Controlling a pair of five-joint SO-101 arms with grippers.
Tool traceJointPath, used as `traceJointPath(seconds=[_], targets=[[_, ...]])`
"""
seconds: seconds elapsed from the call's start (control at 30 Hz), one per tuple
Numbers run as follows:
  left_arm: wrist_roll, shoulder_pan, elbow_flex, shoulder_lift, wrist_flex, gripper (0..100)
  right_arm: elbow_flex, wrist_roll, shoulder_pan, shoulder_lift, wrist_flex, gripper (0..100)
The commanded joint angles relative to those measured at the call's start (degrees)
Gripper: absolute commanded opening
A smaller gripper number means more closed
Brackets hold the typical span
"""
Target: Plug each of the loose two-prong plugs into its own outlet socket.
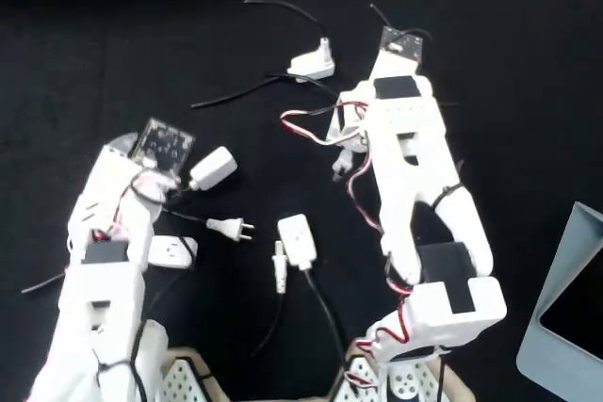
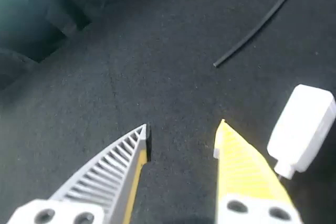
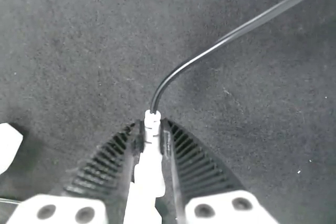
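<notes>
Two arms at work on a black bench [image 2: 131,51]. My left fingers [image 2: 184,129] stand spread apart over bare cloth, gripping nothing. A white outlet socket [image 2: 303,124] lies just beside the yellow finger [image 2: 239,166], on its outer side, not touching it.

My right fingers [image 3: 151,125] are closed on a white two-prong plug [image 3: 148,171], its cable-end neck pinched between the two ribbed pads and its body sticking out behind the tips. Its black cable [image 3: 236,30] runs out ahead of the tips and curves away across the bench.

In the high view, a loose plug [image 1: 231,227] lies with its prongs showing, a little behind my left fingers. Another plug [image 1: 279,265] lies just beside a second socket [image 1: 297,240], between the two arms. A third socket [image 1: 316,61] sits well apart from my left fingers, off toward my right arm.
</notes>
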Motion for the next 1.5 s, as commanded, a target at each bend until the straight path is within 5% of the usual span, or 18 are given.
traceJointPath(seconds=[0.0, 0.33, 0.67, 0.9, 1.1, 1.47], targets=[[3.08, -0.13, -10.33, 10.46, -0.97, 20, -0.4, 0.53, 0.35, -3.03, -0.7, 1.2], [3.25, 5.49, -30.11, 34.2, 13.01, 20, -0.4, 0.53, 0.35, -2.77, -0.7, 1.2], [3.16, 15.08, -23.96, 34.81, 13.19, 20, -0.4, 0.53, 0.35, -3.03, -0.62, 1.2], [3.34, 15.69, -21.85, 34.81, 13.19, 20, -0.31, 0.53, 0.35, -3.21, -0.62, 1.2], [5.71, 12.18, -21.76, 28.13, 13.45, 20, -0.75, 0.62, -0.53, -3.38, -0.62, 1.2], [20.92, 9.63, -19.3, 7.21, 28.31, 20, 4.0, 4.22, -11.16, -18.24, 0.7, 1.1]])
